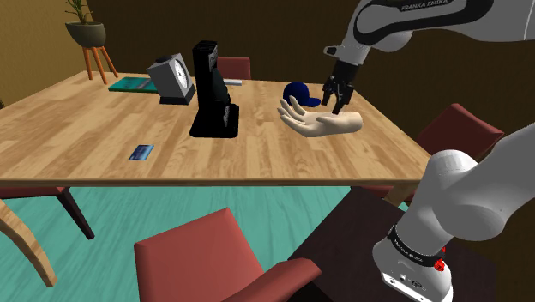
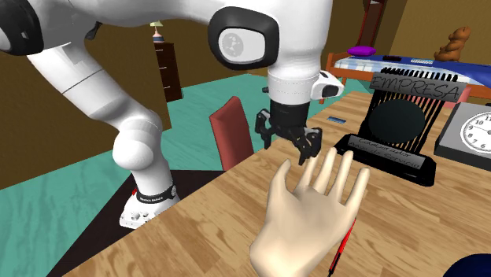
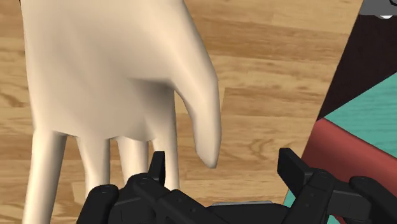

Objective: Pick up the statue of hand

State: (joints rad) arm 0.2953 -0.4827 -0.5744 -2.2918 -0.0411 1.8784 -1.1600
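While tool point(image 3: 222, 156) gapes, hand statue point(image 3: 108, 70) on tbl point(image 3: 273, 76)

The table point(image 1: 103, 129) is evenly, brightly lit; the hand statue point(image 1: 321, 124) on it shows soft shading. The floor point(image 1: 129, 214) beneath the table lies darker, the wall point(image 1: 283, 34) behind dim.

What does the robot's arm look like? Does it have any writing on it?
The arm is chunky, rounded and white, with dark bands at its joints. Grey letters on one link spell FRANKA EMIKA, and a small red mark sits near its base. Its end effector is all black, with two short fingers.
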